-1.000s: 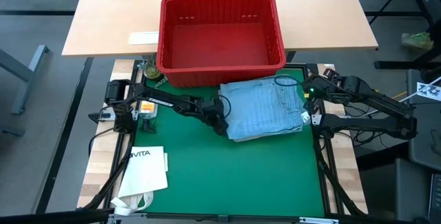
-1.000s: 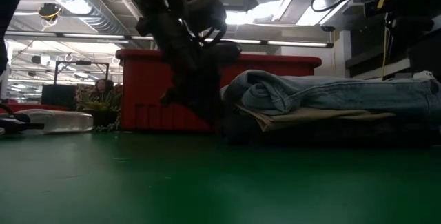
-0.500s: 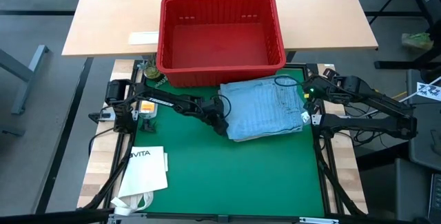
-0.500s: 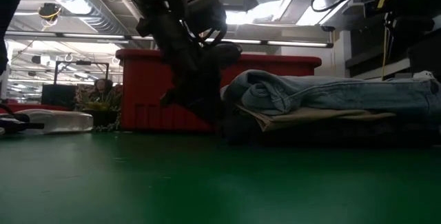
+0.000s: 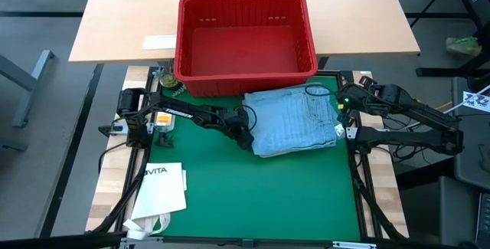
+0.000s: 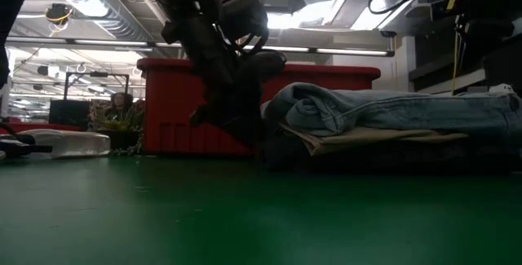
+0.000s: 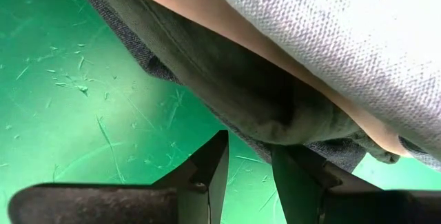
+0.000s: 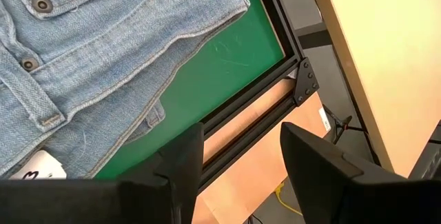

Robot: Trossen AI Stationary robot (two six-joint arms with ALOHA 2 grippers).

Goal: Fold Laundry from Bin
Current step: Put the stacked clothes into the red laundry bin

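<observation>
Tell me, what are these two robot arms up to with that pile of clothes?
They are folding laundry. The red bin sits emptied, and the garments lie in a folded stack on the green mat, light blue jeans on top. The left gripper is low at the stack's left edge, its fingers slightly apart beside the bottom dark layers and holding nothing. The right gripper waits open at the stack's right edge.
</observation>
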